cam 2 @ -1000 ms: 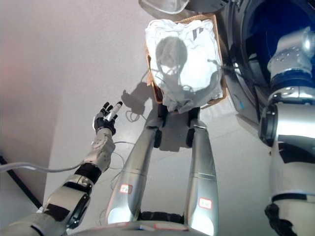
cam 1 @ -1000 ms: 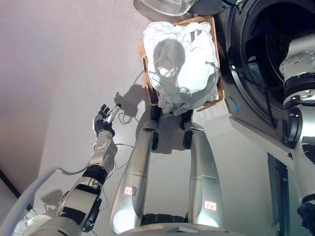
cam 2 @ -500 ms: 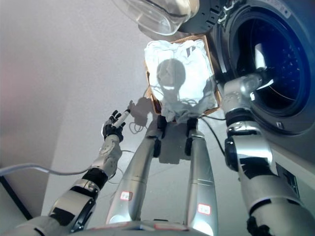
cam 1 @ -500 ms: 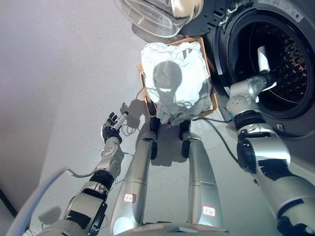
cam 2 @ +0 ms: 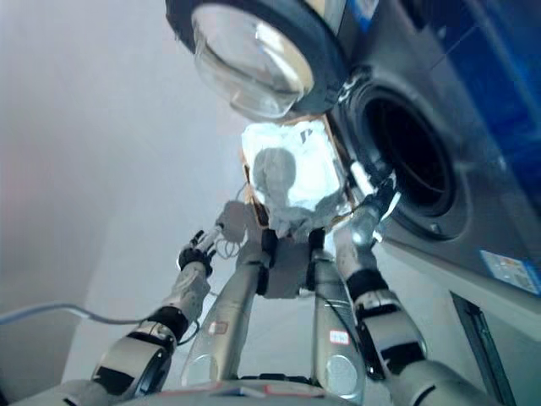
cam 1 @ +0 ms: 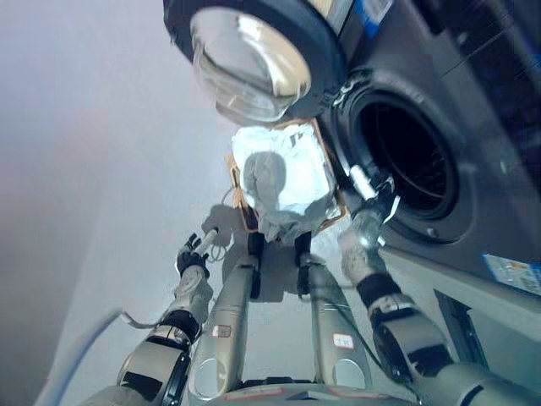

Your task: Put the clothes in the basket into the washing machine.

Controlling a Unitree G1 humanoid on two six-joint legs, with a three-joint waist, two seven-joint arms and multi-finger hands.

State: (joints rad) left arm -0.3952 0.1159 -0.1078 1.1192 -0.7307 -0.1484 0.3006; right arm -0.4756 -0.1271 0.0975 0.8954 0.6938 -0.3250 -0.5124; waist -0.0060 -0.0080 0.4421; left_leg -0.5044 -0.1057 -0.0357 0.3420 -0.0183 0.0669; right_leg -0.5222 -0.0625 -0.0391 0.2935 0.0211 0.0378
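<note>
The wicker basket (cam 1: 237, 179) stands on the floor in front of me, heaped with white clothes (cam 1: 283, 169). To its right is the washing machine's dark drum opening (cam 1: 407, 162), and its round door (cam 1: 252, 61) is swung open above the basket. My right hand (cam 1: 374, 193) hovers at the lower left rim of the opening, between basket and drum, fingers straight and holding nothing. My left hand (cam 1: 195, 252) hangs open over the floor, left of the basket and apart from it.
The grey front of the washing machine (cam 1: 473, 245) fills the right side. The open door overhangs the space above the basket. Bare pale floor (cam 1: 101, 169) lies to the left.
The view has tilted upward, so everything sits lower. My right hand has drawn back from inside the drum to the opening's lower left rim. The left hand has moved slightly.
</note>
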